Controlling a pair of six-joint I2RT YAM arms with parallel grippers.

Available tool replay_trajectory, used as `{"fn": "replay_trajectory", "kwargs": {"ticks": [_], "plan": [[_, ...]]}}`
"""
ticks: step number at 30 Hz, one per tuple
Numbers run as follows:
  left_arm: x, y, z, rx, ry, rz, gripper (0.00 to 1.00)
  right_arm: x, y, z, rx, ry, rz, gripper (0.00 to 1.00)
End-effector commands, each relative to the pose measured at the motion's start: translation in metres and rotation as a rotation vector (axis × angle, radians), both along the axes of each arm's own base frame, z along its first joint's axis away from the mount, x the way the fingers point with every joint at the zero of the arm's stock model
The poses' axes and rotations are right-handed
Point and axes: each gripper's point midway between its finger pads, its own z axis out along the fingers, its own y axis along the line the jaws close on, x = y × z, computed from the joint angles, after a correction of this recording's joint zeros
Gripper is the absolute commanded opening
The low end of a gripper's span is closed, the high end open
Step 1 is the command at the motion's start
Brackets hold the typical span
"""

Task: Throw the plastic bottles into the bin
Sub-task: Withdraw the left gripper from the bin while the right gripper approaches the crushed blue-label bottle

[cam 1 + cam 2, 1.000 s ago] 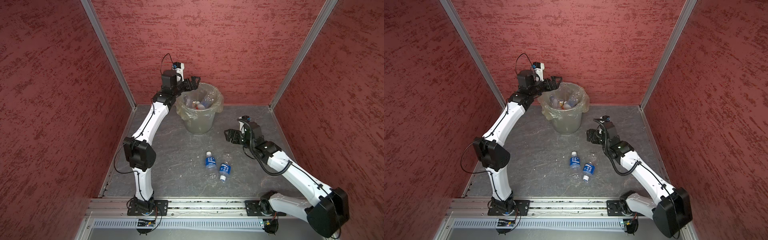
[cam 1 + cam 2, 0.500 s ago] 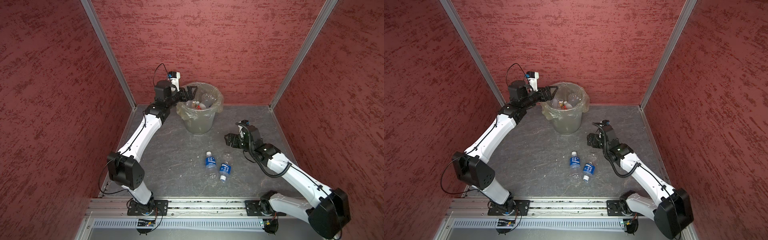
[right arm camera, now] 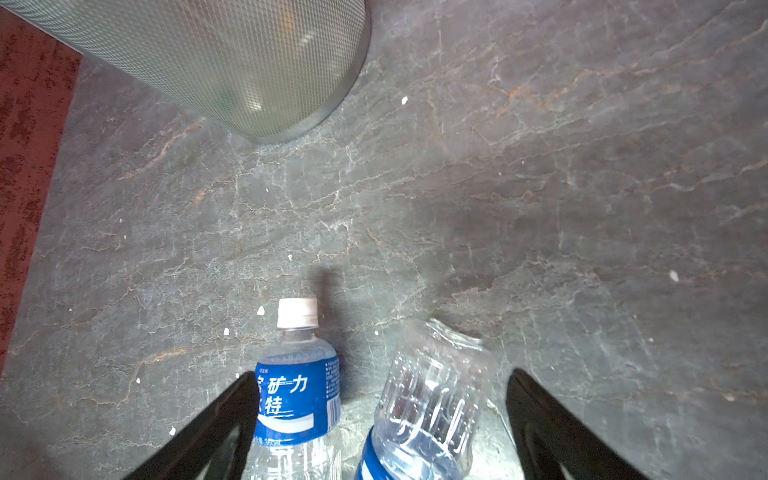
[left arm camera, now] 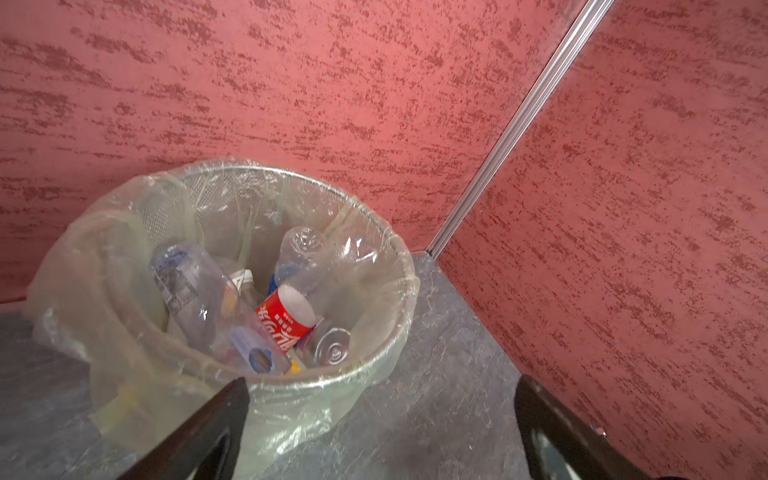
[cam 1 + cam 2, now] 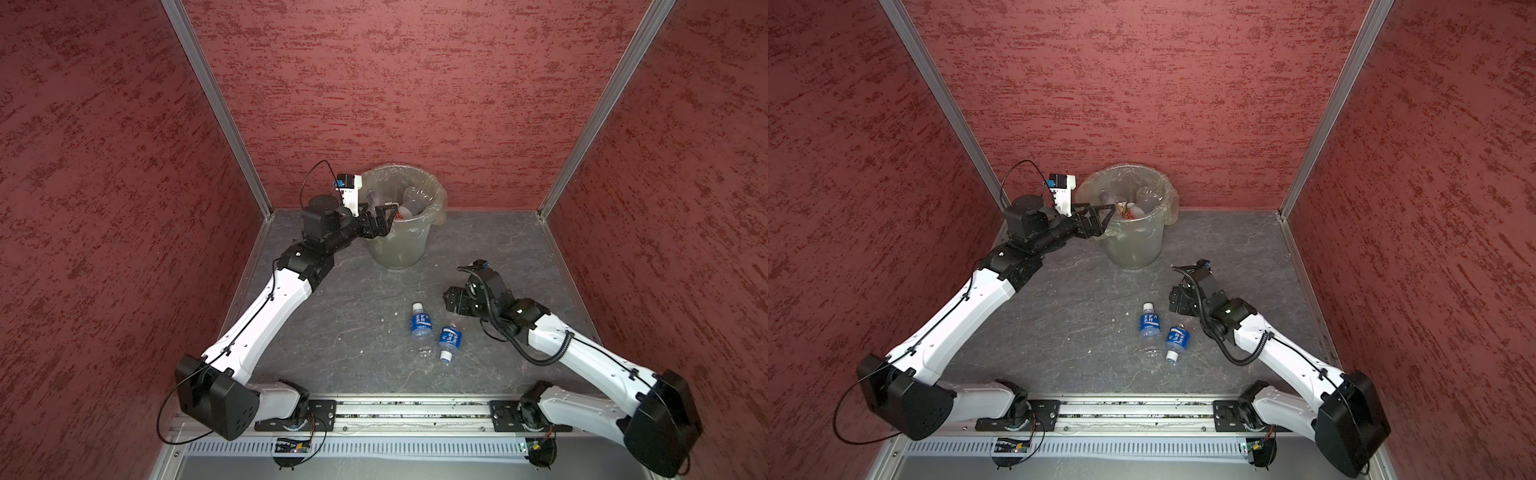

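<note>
Two plastic bottles with blue labels lie side by side on the grey floor. One has its white cap towards the bin (image 5: 420, 328) (image 5: 1149, 328) (image 3: 297, 395); the other points the opposite way (image 5: 450, 338) (image 5: 1177, 337) (image 3: 432, 399). My right gripper (image 5: 451, 299) (image 5: 1175, 299) (image 3: 382, 399) hangs open just right of them and holds nothing; both show between its fingers in the right wrist view. The bin (image 5: 399, 245) (image 5: 1133, 249) (image 4: 409, 266) (image 3: 249, 62) holds several bottles and a red cup (image 4: 286, 320). My left gripper (image 5: 384, 216) (image 5: 1106, 214) (image 4: 380, 399) stands open and empty at the bin's left rim.
Red textured walls close in the floor on three sides, with metal corner posts (image 5: 216, 108) (image 5: 598, 108). The bin stands against the back wall. A metal rail (image 5: 411, 409) carrying both arm bases runs along the front edge.
The left arm has folded down and pulled its gripper back from over the bin to its left rim. The right gripper has come nearer the two floor bottles.
</note>
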Motion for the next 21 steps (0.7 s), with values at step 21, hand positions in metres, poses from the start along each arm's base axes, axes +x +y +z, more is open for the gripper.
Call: {"fn": "replay_trajectory", "kwargs": {"ticks": [21], "plan": [[-0.075,-0.015,-0.059,0.092,0.09,-0.072,1.0,-0.044,0.003,-0.044,-0.022,0.133,-0.078,0.99]]}}
